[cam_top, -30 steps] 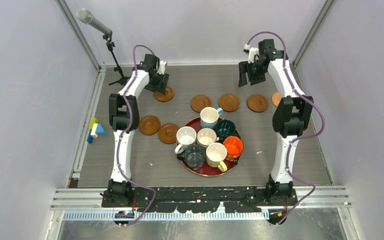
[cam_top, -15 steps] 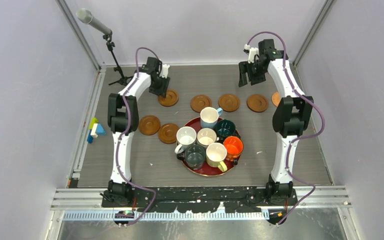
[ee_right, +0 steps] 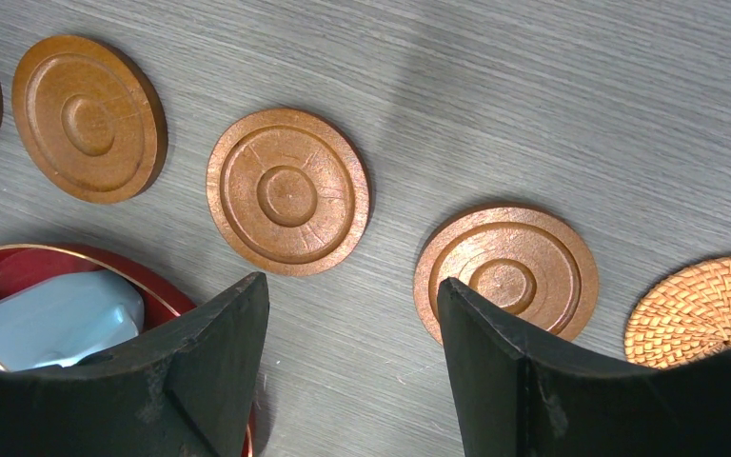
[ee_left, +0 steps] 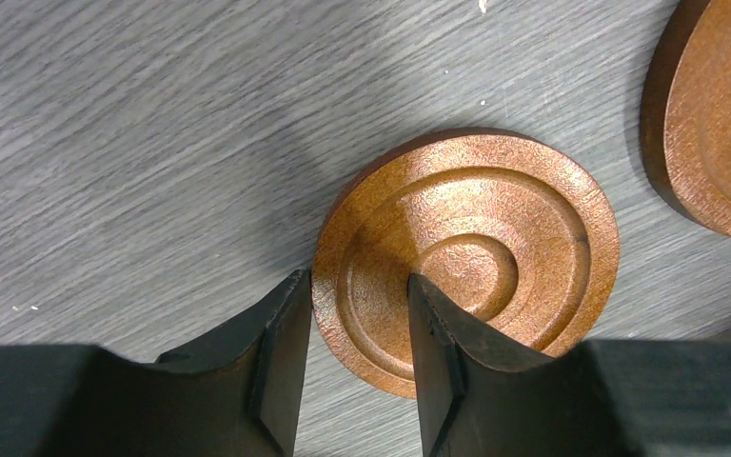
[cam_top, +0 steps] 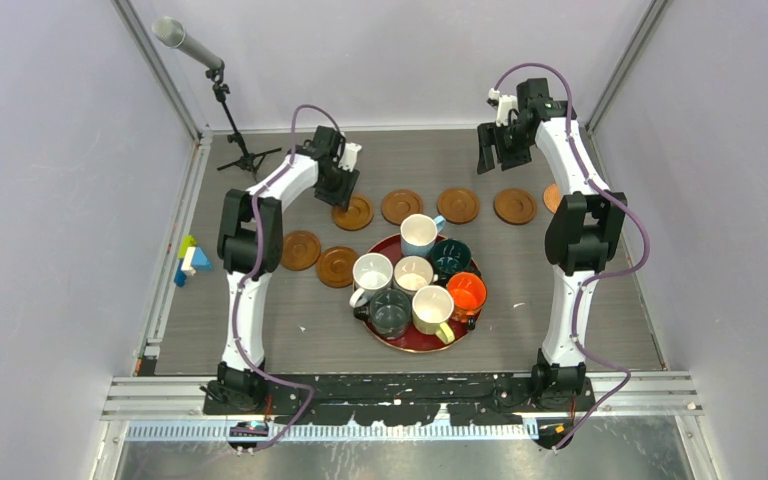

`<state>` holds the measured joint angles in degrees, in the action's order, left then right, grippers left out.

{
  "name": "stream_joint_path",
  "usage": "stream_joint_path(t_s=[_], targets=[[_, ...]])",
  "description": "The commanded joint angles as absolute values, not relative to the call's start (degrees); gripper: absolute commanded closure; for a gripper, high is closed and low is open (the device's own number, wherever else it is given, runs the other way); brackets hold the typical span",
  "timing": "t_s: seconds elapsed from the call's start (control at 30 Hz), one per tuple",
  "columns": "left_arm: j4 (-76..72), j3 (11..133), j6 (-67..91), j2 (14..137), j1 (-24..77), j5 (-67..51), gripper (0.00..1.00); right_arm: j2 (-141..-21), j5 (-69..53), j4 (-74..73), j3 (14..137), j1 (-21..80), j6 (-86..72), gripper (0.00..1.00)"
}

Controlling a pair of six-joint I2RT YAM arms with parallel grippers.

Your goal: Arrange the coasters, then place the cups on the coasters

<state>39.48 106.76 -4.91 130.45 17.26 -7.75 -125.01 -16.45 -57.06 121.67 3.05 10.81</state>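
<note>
Coasters (cam_top: pixel 457 205) lie flat on the grey worktop (cam_top: pixel 520 340): we see three in a row behind the red tray (cam_top: pixel 407 346), two more side by side left of the tray, & the end coaster (ee_left: pixel 466 262) at the left end of that back row, just beside its neighbour, not touching. The left end effector (ee_left: pixel 354 286) is clamped on the end coaster's rim, w/ one finger (ee_left: pixel 281 362) outside the edge & the other on the ringed face. The right end effector (ee_right: pixel 352 286) hangs above the row's right end, jaws apart, nothing btw them. From its cam we also see a woven disc (ee_right: pixel 700 309) just right of the last brown coaster. Cups (cam_top: pixel 413 273): all seven stand bunched on the tray, mouths up, none on a coaster. The light blue cup (cam_top: pixel 419 233) is at the back & the orange cup (cam_top: pixel 467 291) on the right.
</note>
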Motion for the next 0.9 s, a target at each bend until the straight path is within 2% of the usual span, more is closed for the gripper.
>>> stream_joint_path(t_s=[0.0,0.1,0.23,0.33,0.6,0.87], targets=[[40.0,105.2,-3.6,128.4,17.8,-8.6,0.59,-124.2,-17.1,-56.2,122.5,3.4,11.2,0.30],[40.9,105.3,-3.6,128.2,17.8,-8.5,0.58,-124.1,-17.3,-56.2,122.4,3.3,11.2,0.30],[42.2,104.9,-3.6,126.3,17.8,-9.1,0.42,-124.1,-17.6,-56.2,122.4,3.3,11.2,0.30],[42.6,104.3,-3.9,123.4,17.4,-9.2,0.36,-124.1,-17.9,-56.2,122.4,3.4,11.0,0.30],[44.4,96.6,-8.2,113.5,14.1,-11.2,0.26,-124.1,-19.0,-56.3,122.9,3.4,10.9,0.30],[43.6,84.6,-16.3,108.4,9.7,-8.1,0.25,-124.5,-19.4,-56.1,124.2,3.4,10.9,0.30]])
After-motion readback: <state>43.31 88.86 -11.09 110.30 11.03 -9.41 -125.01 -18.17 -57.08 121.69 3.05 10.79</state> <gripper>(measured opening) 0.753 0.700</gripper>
